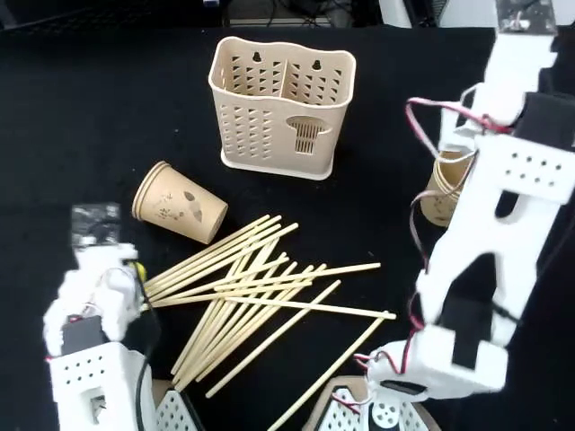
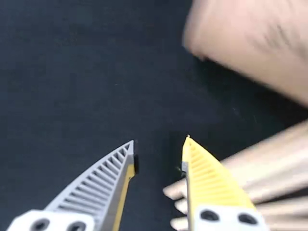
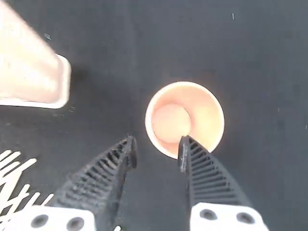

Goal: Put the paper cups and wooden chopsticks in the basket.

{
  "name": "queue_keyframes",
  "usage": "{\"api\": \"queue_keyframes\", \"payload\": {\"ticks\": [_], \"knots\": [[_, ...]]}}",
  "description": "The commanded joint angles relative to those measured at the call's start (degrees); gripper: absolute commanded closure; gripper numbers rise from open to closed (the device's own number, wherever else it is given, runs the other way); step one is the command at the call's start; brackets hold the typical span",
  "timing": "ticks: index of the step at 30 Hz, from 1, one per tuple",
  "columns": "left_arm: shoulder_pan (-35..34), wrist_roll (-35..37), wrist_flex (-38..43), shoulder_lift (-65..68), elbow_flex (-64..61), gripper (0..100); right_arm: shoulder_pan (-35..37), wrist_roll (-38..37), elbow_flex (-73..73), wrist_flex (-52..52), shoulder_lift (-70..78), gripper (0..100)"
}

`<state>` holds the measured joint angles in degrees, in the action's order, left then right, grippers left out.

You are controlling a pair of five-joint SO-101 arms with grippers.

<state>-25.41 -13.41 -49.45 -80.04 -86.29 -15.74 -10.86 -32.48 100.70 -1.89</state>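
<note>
A beige slotted basket [image 1: 283, 108] stands upright at the back middle of the black table. One paper cup [image 1: 180, 203] lies on its side in front of it, left of centre. A loose pile of wooden chopsticks [image 1: 252, 292] spreads across the front middle. My left gripper [image 2: 160, 144] is open just above the cloth at the near ends of the chopsticks [image 2: 269, 163], with the lying cup [image 2: 250, 43] beyond it. A second paper cup [image 3: 185, 118] stands upright on the right. My right gripper [image 3: 157, 140] is open above it, its jaws astride the near rim.
The right arm [image 1: 490, 224] hides most of the upright cup [image 1: 440, 193] from above. The left arm [image 1: 94, 332] sits at the front left. A corner of the basket [image 3: 29, 72] lies beside the right gripper. Black cloth covers the table.
</note>
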Motion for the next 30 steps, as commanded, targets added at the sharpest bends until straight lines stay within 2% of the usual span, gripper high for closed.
{"api": "queue_keyframes", "payload": {"ticks": [1,6,13,16,20,26,30], "knots": [[-4.62,1.76,0.79,0.35,11.74,82,4.57,0.09,4.18,0.53,-9.54,84.0],[-0.48,1.93,-0.44,10.46,24.57,76,12.66,0.09,16.57,0.18,-21.49,84.0],[6.81,0.35,-0.44,43.16,44.7,75,22.51,0.18,41.19,-5.71,-36.7,84.0],[8.92,-1.93,-1.93,55.47,52.79,75,22.86,0.18,51.38,-10.02,-42.86,84.0],[10.15,-3.78,-10.2,67.34,65.89,75,22.77,-0.26,61.41,-14.15,-48.75,84.0],[10.15,-4.4,-19.52,78.33,81.36,75,22.77,-0.26,70.9,-19.87,-52.0,84.0],[12.79,-9.41,-24.97,83.96,86.02,75,22.77,-0.26,74.07,-22.42,-52.0,84.0]]}}
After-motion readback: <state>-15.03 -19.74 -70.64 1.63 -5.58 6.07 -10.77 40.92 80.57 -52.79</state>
